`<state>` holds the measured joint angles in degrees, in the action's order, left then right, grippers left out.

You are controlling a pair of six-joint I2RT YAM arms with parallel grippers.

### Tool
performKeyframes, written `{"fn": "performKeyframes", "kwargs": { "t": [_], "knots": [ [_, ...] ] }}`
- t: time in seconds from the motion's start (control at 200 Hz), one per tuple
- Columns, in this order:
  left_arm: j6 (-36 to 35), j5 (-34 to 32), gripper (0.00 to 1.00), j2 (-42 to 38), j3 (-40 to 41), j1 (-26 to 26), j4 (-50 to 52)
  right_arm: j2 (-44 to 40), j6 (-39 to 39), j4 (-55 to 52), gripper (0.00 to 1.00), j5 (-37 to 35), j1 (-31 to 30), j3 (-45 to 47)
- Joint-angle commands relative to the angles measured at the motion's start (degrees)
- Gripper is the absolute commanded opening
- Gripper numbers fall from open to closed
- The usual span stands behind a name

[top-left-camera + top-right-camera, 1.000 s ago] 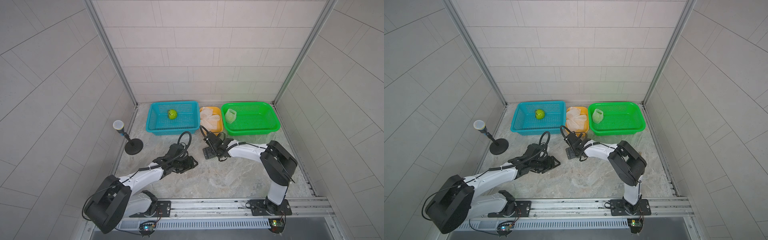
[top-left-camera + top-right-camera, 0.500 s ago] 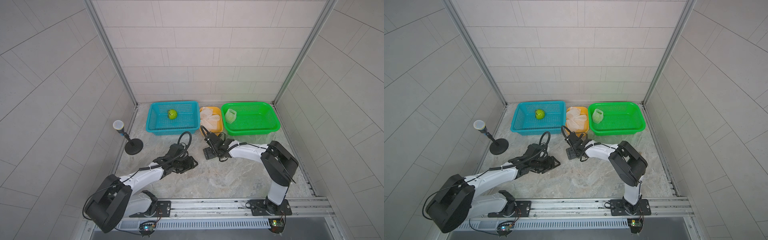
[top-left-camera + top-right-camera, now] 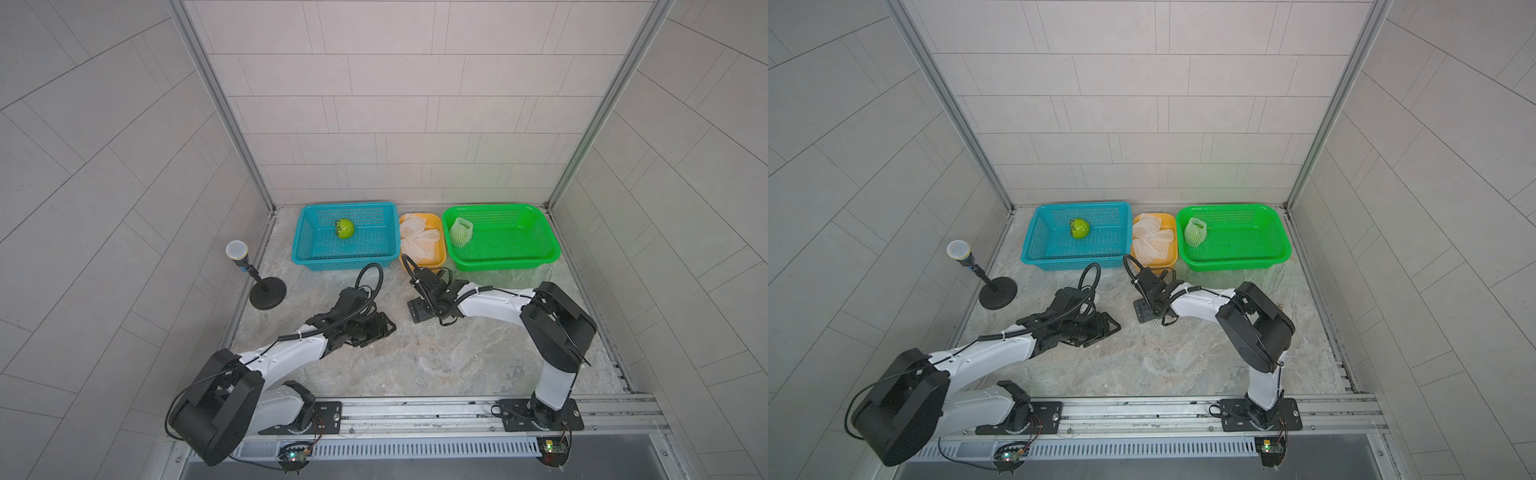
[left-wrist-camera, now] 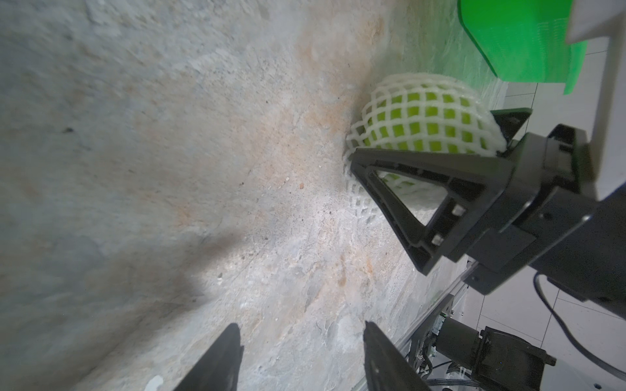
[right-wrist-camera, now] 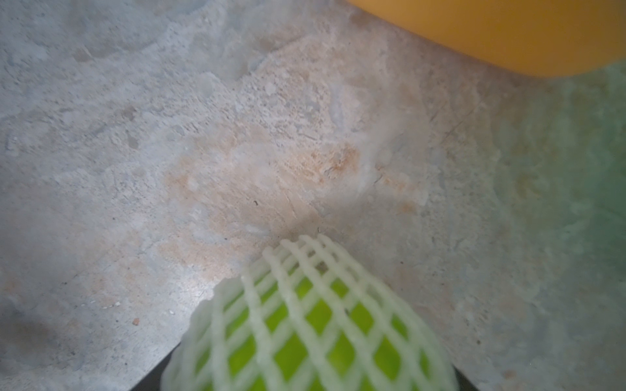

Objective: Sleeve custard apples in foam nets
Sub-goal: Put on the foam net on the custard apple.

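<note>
Pale tiled walls close in a mottled stone worktop (image 3: 415, 365) on three sides. Along the far wall stand three containers in a row: a blue basket (image 3: 303, 249) at the left, a small orange tray (image 3: 436, 217) in the middle and a green basket (image 3: 519, 249) at the right. One bare custard apple (image 3: 345, 228) lies in the blue basket. Loose foam nets (image 3: 417, 241) are heaped in the orange tray. A sleeved custard apple (image 3: 461, 230) sits in the far left corner of the green basket. A microphone stand (image 3: 266, 291) is at the left edge of the worktop.

Reaching in from the right, the right arm (image 3: 490, 305) has its jaws low on the worktop, just near of the orange tray. The left wrist view shows these jaws grasping a netted custard apple (image 4: 423, 118) from both sides, with the fruit resting on the stone; the right wrist view shows the same fruit (image 5: 305, 321) close up, green through white mesh.

Stretched low from the near left, the left arm (image 3: 291, 353) has its jaws released and empty, a short gap from the netted fruit
</note>
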<state>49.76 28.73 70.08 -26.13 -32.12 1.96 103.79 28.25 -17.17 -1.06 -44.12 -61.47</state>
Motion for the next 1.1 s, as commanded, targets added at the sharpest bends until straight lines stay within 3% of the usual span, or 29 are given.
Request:
{"fn": "performKeyframes", "kwargs": {
  "t": [0.0,0.345,0.69,1.091],
  "knots": [
    [0.3,0.2,0.61,-0.6,-0.2,0.4,-0.6,0.3,-1.1,-3.0,0.84,0.6,0.0,1.4],
    [0.5,0.4,0.61,-0.5,-0.1,0.5,-0.8,-3.5,-1.7,-3.5,0.95,-0.6,0.1,2.0],
    [0.8,0.7,0.61,0.0,0.2,0.5,-1.7,-7.8,-2.2,-6.3,0.97,-3.2,0.0,1.5],
    [0.9,0.6,0.61,-0.2,0.4,0.6,-1.9,-7.7,-2.3,-7.0,0.98,-1.6,-0.1,1.2]
  ]
}}
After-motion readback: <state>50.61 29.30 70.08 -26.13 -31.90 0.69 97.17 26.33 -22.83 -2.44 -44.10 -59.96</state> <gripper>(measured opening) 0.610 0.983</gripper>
